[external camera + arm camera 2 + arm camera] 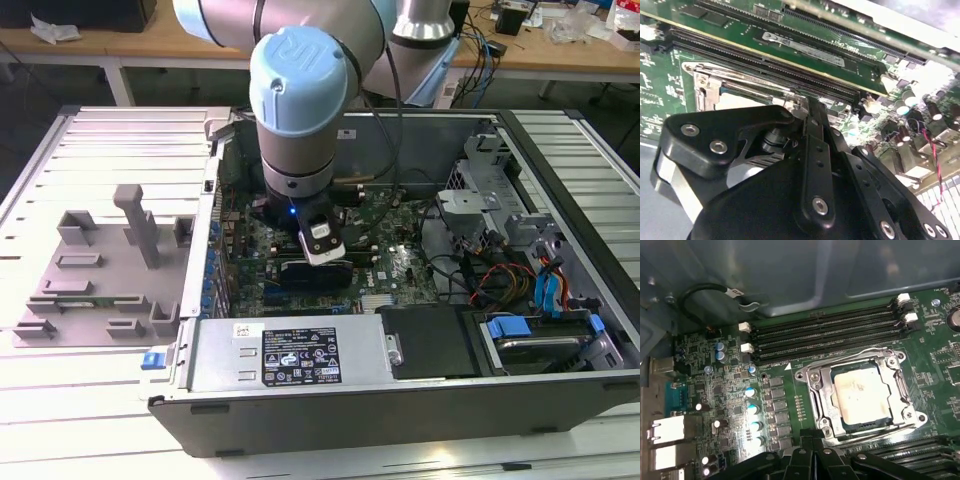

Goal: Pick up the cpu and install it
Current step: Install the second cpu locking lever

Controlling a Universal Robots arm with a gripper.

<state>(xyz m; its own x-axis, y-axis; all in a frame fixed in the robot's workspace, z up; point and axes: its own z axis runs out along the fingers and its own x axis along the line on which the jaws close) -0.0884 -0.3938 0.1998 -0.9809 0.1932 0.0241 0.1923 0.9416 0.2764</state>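
The pincer (807,107) hangs low inside the open computer case (560,400), its black linkage filling the lower half of the second wrist view with the tips drawn close together just over the metal frame of the socket (860,390); they pinch nothing. Ahead of it, right of centre in the first wrist view, the cpu (860,392) already lies flat and square inside that socket frame, its pale top plate facing up, seated on the green circuit board (715,385).
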